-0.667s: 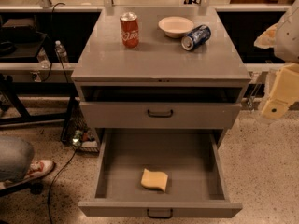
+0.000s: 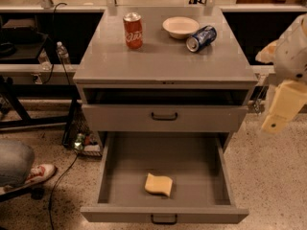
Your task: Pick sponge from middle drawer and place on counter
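The pale yellow sponge (image 2: 159, 184) lies flat on the floor of the middle drawer (image 2: 196, 169), near its front and a little left of centre. The drawer is pulled fully open at the bottom of the grey cabinet. The counter (image 2: 163, 59) is the cabinet's flat grey top. My cream gripper (image 2: 277, 119) hangs at the right edge of the view, beside the cabinet at about the height of the upper drawer. It is well above and to the right of the sponge and holds nothing that I can see.
On the counter stand a red soda can (image 2: 133, 30), a white bowl (image 2: 180, 27) and a blue can (image 2: 201, 38) lying on its side. The drawer above (image 2: 164, 116) is shut. A person's shoe (image 2: 33, 175) and cables (image 2: 62, 176) are on the floor at left.
My gripper has sunk slightly at the right edge. The sponge and drawer have not moved.
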You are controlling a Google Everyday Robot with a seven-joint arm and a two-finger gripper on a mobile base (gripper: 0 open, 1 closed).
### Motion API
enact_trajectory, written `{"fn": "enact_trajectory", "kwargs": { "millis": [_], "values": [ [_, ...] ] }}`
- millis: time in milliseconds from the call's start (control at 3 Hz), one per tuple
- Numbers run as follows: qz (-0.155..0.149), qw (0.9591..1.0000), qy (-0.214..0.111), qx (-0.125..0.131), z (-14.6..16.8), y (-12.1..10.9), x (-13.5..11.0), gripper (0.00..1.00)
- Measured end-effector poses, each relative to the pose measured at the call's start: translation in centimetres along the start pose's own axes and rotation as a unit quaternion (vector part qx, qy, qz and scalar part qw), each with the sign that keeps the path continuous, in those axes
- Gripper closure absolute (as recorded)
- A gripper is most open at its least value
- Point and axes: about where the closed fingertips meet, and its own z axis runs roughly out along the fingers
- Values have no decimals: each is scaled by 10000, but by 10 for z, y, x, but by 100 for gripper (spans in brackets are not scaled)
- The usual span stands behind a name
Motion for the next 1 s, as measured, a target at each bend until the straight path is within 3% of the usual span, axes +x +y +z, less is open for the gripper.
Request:
{"fn": "enact_trajectory", "kwargs": {
  "millis": [333, 667, 1000],
  "values": [
    [269, 9990, -283, -225, 60, 21, 15, 0],
    [599, 9947, -673, -489, 131, 53, 28, 0],
    [757, 9930, -610, -673, 206, 85, 27, 0]
  ]
}}
